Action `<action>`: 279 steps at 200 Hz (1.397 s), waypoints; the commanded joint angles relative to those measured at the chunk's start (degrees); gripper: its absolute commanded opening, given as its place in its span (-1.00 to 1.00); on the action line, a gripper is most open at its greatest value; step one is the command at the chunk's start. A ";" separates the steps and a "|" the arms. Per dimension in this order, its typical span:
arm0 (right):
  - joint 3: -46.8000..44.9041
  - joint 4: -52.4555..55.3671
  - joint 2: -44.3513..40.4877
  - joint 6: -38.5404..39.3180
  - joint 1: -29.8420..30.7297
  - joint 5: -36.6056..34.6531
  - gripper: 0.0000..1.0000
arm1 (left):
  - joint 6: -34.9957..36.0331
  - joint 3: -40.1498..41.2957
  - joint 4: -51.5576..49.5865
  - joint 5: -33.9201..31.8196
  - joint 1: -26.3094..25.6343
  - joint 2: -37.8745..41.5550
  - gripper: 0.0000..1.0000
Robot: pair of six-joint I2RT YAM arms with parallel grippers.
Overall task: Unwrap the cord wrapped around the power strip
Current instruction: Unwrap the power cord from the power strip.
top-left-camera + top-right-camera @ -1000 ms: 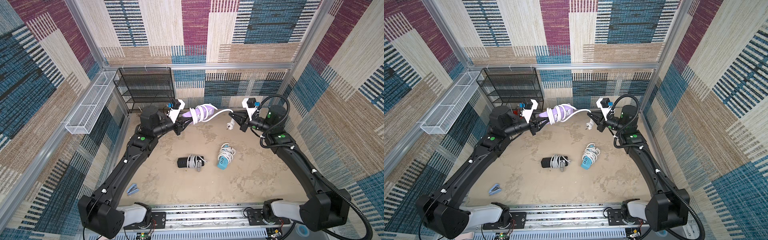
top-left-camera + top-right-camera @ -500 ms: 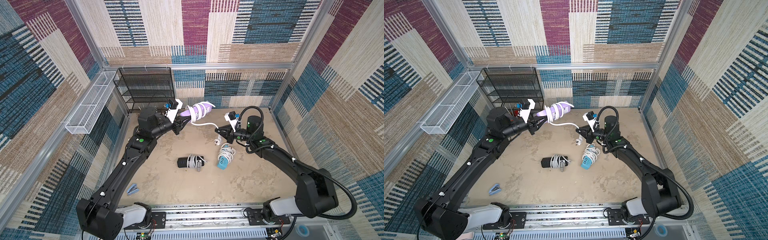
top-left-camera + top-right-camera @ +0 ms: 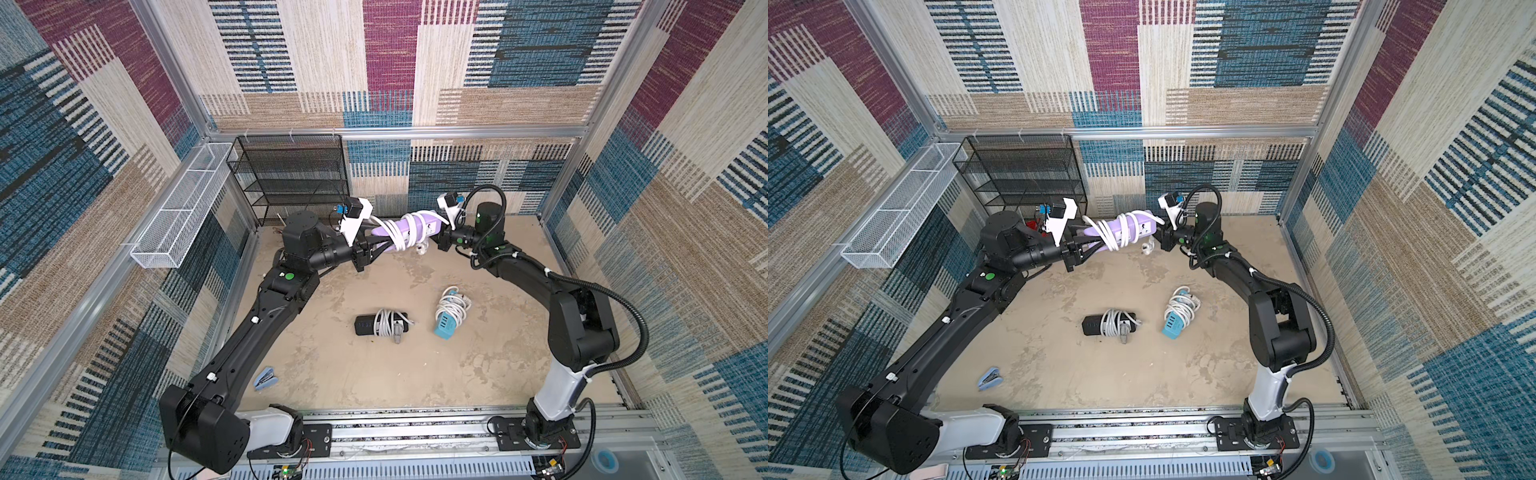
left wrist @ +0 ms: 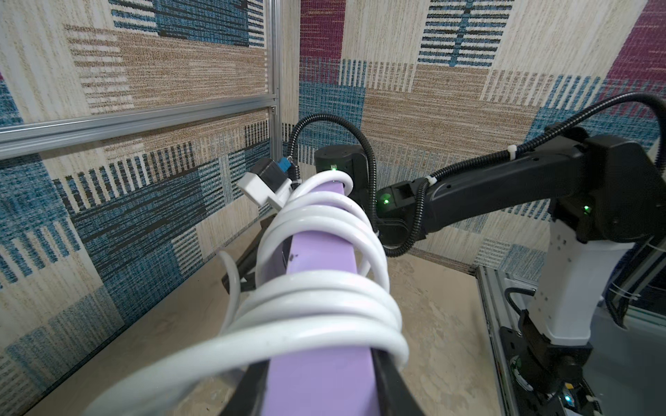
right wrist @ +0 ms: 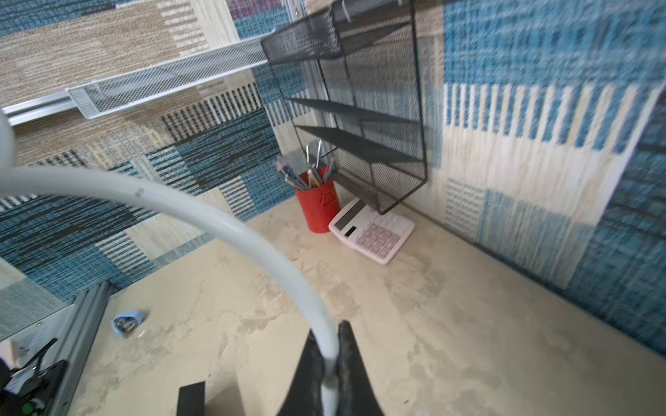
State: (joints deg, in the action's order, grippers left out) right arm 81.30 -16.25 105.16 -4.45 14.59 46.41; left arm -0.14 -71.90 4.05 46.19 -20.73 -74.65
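A purple power strip (image 3: 422,222) (image 3: 1120,224) hangs in the air near the back wall, with several turns of white cord (image 3: 395,232) round it. My left gripper (image 3: 374,245) (image 4: 317,363) is shut on the strip's near end, one black finger (image 4: 387,374) on each side of the purple body (image 4: 317,252). My right gripper (image 3: 436,237) (image 5: 328,345) sits close to the strip's far end, shut on the free cord (image 5: 223,223), which arcs away from its jaws. The white plug (image 3: 420,248) dangles just below the strip.
On the table lie a black power strip (image 3: 380,326) and a blue one (image 3: 449,316), both cord-wrapped, and a blue stapler (image 3: 266,379) front left. A black mesh shelf (image 3: 291,174), red pen cup (image 5: 317,205) and pink calculator (image 5: 371,230) stand at the back; a white wire basket (image 3: 178,220) hangs left.
My right gripper, holding the cord, swung from the far right down toward the table's middle, then up to the strip's far end. The left gripper held the strip aloft, shifting slightly.
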 commanded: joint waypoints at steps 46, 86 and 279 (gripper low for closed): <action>27.63 12.41 4.63 3.00 -3.04 -0.54 -1.00 | -0.91 -0.59 3.84 2.23 -0.01 -1.18 -1.00; 44.38 23.62 4.95 6.09 -4.35 -0.75 -1.00 | 0.18 -0.68 2.58 0.49 -0.01 -1.75 -1.00; -30.89 22.43 -46.09 -8.62 -5.98 -50.96 -1.00 | 7.93 7.76 11.69 -34.59 -1.05 3.25 -1.00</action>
State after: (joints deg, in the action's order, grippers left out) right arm 54.74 5.48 59.90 -6.76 8.56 1.98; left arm 7.31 -64.88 7.77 13.26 -21.28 -72.10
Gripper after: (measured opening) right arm 0.091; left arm 0.343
